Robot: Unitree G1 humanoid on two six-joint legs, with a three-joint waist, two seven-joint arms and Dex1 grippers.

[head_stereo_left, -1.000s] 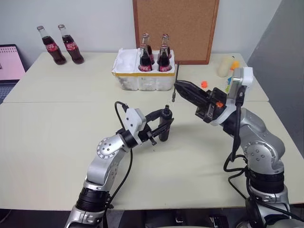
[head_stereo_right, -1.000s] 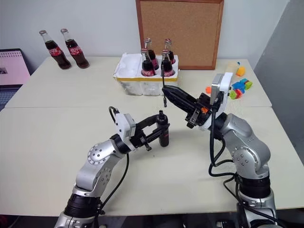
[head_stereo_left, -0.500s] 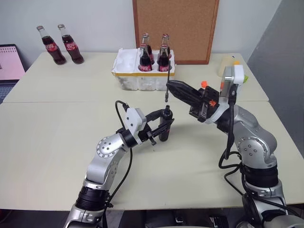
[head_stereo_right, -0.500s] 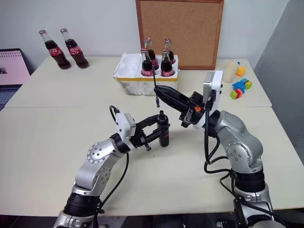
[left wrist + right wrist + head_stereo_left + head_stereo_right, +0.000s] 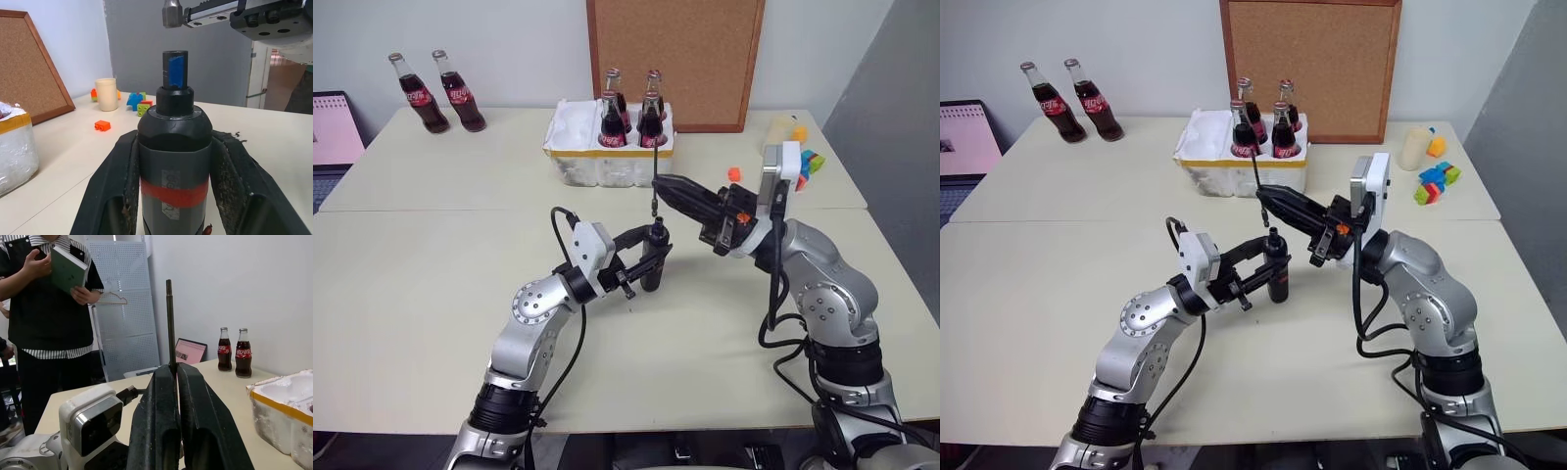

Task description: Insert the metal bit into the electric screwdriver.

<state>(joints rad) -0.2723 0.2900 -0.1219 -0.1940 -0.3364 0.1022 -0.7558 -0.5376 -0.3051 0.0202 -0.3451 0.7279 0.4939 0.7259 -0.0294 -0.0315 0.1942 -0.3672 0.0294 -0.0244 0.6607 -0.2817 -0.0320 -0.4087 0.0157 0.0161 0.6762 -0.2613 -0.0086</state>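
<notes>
The electric screwdriver (image 5: 653,262) stands upright over the table, dark with a red band (image 5: 174,193) and a blue tip (image 5: 174,70). My left gripper (image 5: 649,260) is shut on its body, one finger (image 5: 119,171) on each side. My right gripper (image 5: 662,183) comes in from the right, shut on the metal bit (image 5: 654,176). That thin grey rod (image 5: 169,318) stands nearly vertical. Its lower end (image 5: 171,11) hangs just above the screwdriver's tip, with a small gap between them.
A white foam box (image 5: 578,157) with cola bottles stands behind the grippers, in front of a cork board (image 5: 675,59). Two more bottles (image 5: 437,93) are at the far left. Toy bricks (image 5: 1435,181) and a cream cup (image 5: 1415,149) lie at the far right. A person (image 5: 49,308) stands beyond the table.
My right gripper has shifted left with the bit, bringing its lower end over the screwdriver's tip. The left gripper and the screwdriver have stayed still.
</notes>
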